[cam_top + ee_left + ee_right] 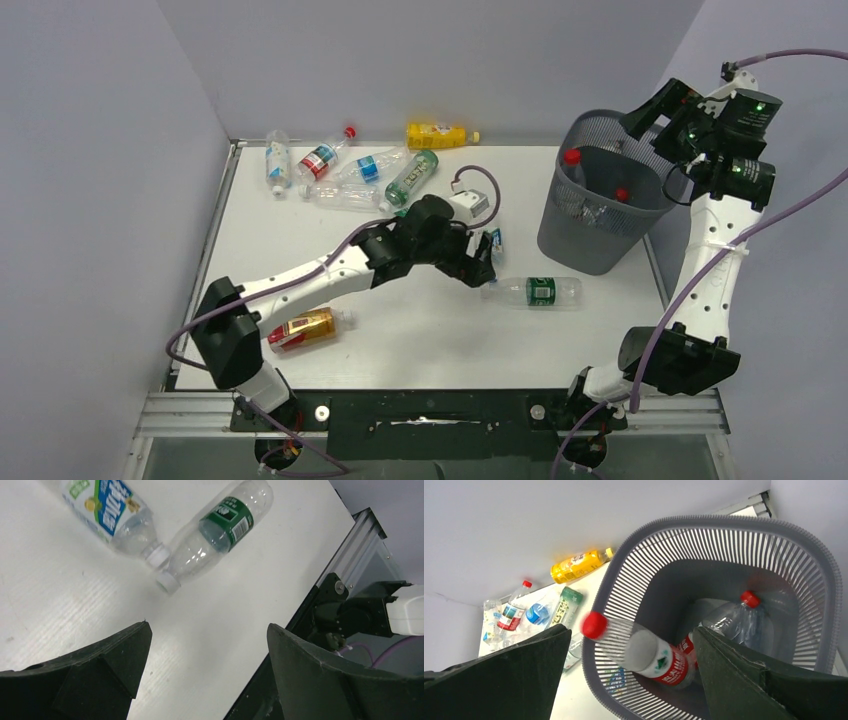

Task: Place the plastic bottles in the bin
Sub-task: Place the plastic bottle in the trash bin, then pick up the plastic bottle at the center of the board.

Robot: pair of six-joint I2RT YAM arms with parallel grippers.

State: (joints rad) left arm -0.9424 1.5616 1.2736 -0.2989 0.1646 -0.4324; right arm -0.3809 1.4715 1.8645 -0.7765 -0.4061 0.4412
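The bin (585, 235) stands at the back right; it also shows in the right wrist view (724, 520). My right gripper (645, 118) is open over its mouth. Between its spread fingers (632, 630) a clear red-capped bottle (649, 655) appears blurred at the bin's rim, not gripped. Another red-capped bottle (739, 620) lies inside. My left gripper (487, 262) is open and empty (207, 625) well above the table. Just ahead of it lie a green-label bottle (220, 527) (535, 291) and a blue-label bottle (110, 510), cap to cap.
Several bottles lie at the back of the table: a yellow one (437, 135), a red-label one (325, 155), a green one (412, 175) and clear ones. An amber bottle (305, 328) lies near the left arm's base. The table's metal edge rail (350, 545) is close.
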